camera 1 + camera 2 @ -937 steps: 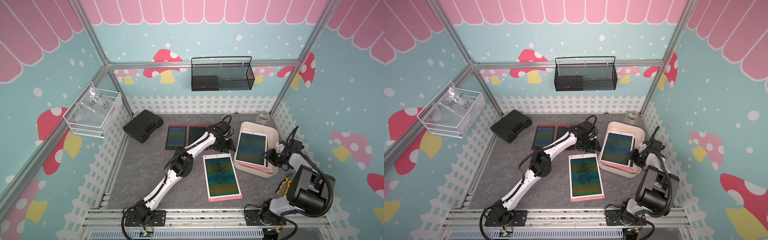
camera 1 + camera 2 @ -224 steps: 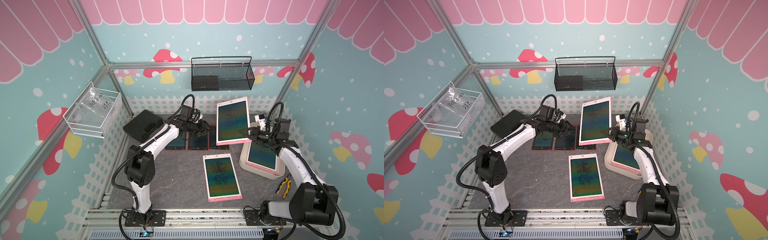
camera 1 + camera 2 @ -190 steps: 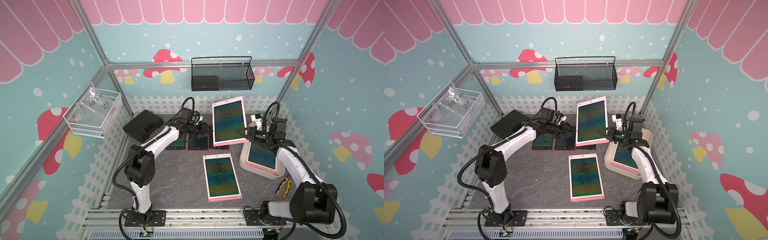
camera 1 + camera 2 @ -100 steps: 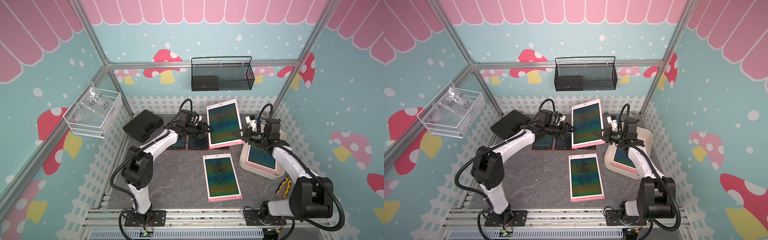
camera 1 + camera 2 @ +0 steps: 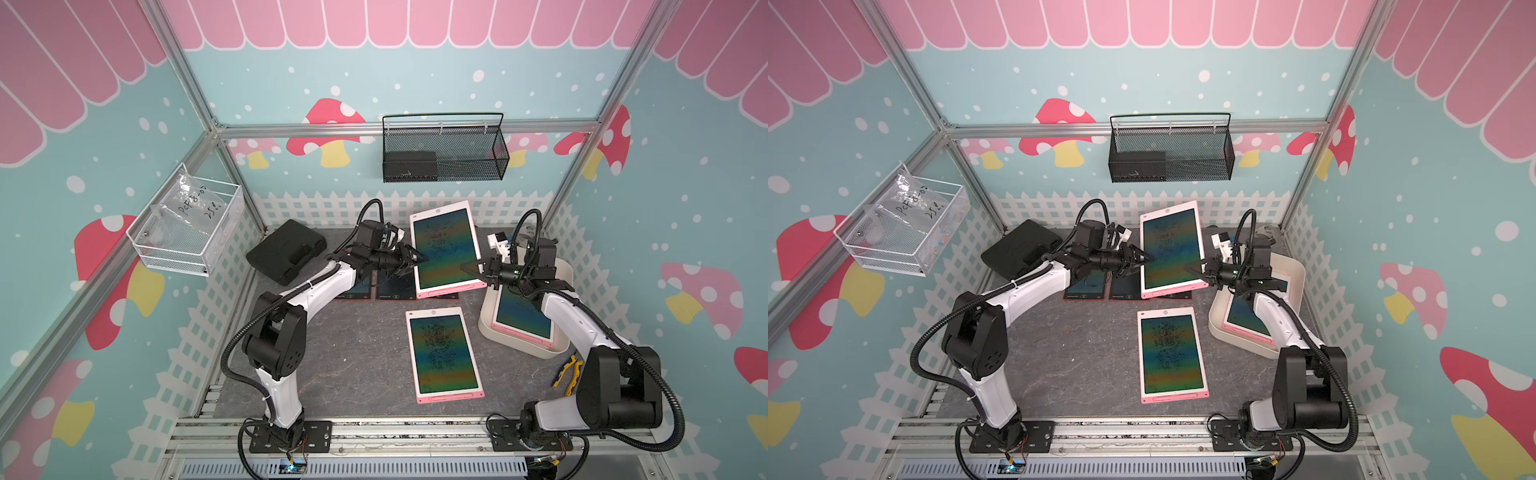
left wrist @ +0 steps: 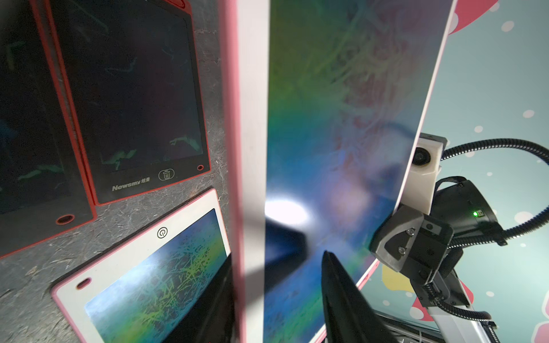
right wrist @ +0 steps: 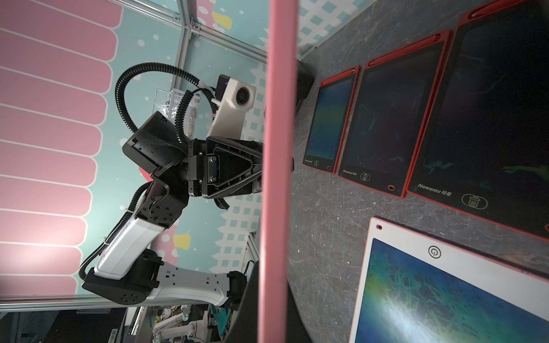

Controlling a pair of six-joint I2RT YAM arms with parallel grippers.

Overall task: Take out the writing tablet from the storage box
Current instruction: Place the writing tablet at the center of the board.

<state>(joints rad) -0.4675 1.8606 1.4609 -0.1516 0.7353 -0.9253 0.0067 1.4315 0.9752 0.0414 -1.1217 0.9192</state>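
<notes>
A pink-framed writing tablet (image 5: 446, 249) (image 5: 1171, 249) hangs tilted above the table's back, outside the cream storage box (image 5: 566, 266) (image 5: 1292, 266). My right gripper (image 5: 473, 269) (image 7: 273, 297) is shut on its right edge. My left gripper (image 5: 415, 259) (image 6: 276, 258) stands open with the tablet's left edge between its jaws, one finger over the screen and one behind. A second pink tablet (image 5: 521, 318) lies inside the box, partly hidden by my right arm.
Another pink tablet (image 5: 444, 353) lies flat mid-table. Three red-framed tablets (image 5: 395, 286) lie under the held one. A black case (image 5: 286, 251) sits back left, yellow pliers (image 5: 567, 370) right of the box. A black mesh basket (image 5: 444, 153) and a white wire basket (image 5: 187, 228) hang on the walls.
The right gripper has carried the tablet left and higher, away from the box. The left gripper has come around the tablet's left edge and its jaws have narrowed.
</notes>
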